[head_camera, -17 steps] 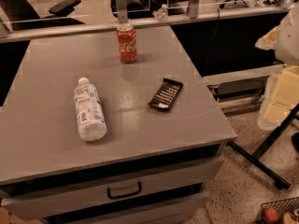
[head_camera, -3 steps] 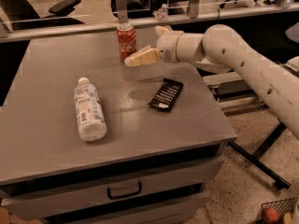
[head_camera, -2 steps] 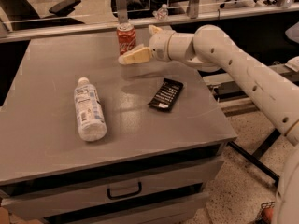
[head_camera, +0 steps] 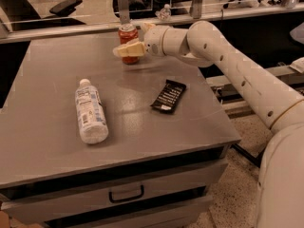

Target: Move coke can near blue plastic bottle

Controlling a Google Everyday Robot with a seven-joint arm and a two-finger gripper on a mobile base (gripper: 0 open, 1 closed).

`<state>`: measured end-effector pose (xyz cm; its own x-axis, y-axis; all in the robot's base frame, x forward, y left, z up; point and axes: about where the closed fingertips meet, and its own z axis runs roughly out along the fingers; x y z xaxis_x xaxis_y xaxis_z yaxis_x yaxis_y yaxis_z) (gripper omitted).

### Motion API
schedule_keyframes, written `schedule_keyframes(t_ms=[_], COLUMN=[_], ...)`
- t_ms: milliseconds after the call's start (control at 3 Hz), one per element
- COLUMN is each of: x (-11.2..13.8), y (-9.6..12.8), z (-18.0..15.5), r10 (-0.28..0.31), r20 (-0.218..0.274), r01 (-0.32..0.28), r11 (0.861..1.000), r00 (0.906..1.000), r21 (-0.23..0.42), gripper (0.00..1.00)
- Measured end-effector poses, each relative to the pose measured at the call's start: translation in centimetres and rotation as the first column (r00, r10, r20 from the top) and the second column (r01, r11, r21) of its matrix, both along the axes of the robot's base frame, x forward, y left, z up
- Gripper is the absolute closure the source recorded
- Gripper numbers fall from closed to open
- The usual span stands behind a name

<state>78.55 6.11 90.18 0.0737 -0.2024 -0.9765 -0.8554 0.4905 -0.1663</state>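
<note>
Red can stands at upper middle of the frame on the tabletop, well apart from the bottle lying at lower left. My gripper straddles the can, jaws apart, not clamped. Grasp, carry and placing all remain.

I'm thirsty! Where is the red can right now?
In the camera view, the coke can stands at the far edge of the table, with the gripper right at it; the bottle lies nearer, to the left.
</note>
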Motion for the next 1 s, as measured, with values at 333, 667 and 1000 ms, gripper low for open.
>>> schedule_keyframes(t_ms=[333,667,1000], x=[0.3,-0.2,-1.9], y=[0.0,-0.8,-2.6], z=[0.3,0.3,1.8], r10=[0.001,0.006,0.033], r20=[0.001,-0.012,-0.015], r01=[-0.001,-0.006,-0.033], r11=[1.0,1.0,0.999], r00=[1.0,0.9999,0.9993], r21=[0.0,0.002,0.018], gripper=[0.39,0.62,0.86])
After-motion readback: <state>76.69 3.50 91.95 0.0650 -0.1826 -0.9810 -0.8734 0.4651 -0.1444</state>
